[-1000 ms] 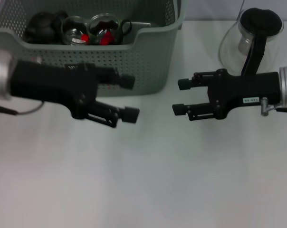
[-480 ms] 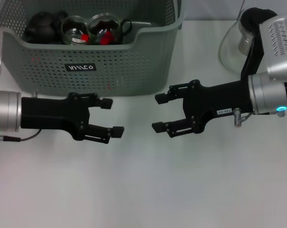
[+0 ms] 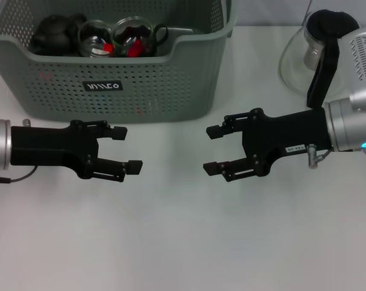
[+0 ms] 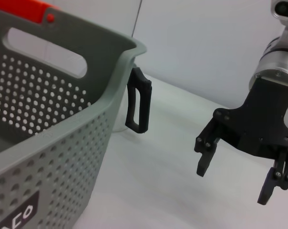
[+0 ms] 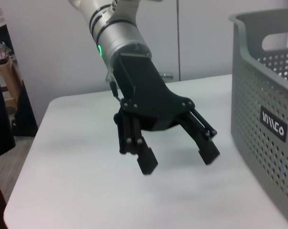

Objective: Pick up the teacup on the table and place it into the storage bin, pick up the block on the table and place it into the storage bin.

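Observation:
The storage bin stands at the table's back left, its black label facing me. Inside it lie two glass teacups, with small red block pieces showing at their lower edges; I cannot tell whether they sit inside the cups. My left gripper hovers open and empty in front of the bin. My right gripper faces it, also open and empty. The left wrist view shows the right gripper beside the bin. The right wrist view shows the left gripper.
A dark teapot sits in the bin's left part. A glass pitcher with a black lid and handle stands at the back right, behind my right arm; its handle shows past the bin's corner.
My left gripper has drawn back leftward and down, away from the bin's front wall. My right gripper has dropped lower and shifted slightly left. Both stayed open.

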Controlling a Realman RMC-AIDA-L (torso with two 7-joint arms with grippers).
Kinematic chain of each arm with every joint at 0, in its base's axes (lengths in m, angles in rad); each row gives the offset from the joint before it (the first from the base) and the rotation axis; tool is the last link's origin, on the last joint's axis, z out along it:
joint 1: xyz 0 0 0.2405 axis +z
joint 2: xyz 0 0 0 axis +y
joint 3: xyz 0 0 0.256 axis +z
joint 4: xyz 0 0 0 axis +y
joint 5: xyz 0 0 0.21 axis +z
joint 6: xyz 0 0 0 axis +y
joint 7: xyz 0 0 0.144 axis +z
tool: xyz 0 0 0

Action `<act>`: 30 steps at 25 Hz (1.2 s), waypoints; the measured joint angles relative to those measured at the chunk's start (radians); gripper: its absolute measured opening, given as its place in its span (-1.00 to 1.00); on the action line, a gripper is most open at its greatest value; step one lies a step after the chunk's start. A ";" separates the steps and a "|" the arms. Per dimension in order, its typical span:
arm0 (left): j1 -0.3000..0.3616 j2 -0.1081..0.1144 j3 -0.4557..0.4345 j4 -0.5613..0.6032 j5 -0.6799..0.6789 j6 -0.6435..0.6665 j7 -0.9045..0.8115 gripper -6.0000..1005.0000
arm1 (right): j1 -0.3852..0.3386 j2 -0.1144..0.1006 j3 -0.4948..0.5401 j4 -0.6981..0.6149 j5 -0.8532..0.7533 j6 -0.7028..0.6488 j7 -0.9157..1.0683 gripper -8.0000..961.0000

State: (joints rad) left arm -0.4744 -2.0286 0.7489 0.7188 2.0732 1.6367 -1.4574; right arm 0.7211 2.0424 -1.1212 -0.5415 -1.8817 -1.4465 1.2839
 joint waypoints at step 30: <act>-0.008 0.005 -0.003 0.010 0.001 0.015 -0.032 0.86 | -0.011 -0.001 0.025 0.000 -0.001 0.039 0.000 0.94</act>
State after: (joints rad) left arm -0.4827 -2.0233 0.7455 0.7288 2.0740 1.6514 -1.4895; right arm 0.7101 2.0414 -1.0966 -0.5415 -1.8823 -1.4076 1.2844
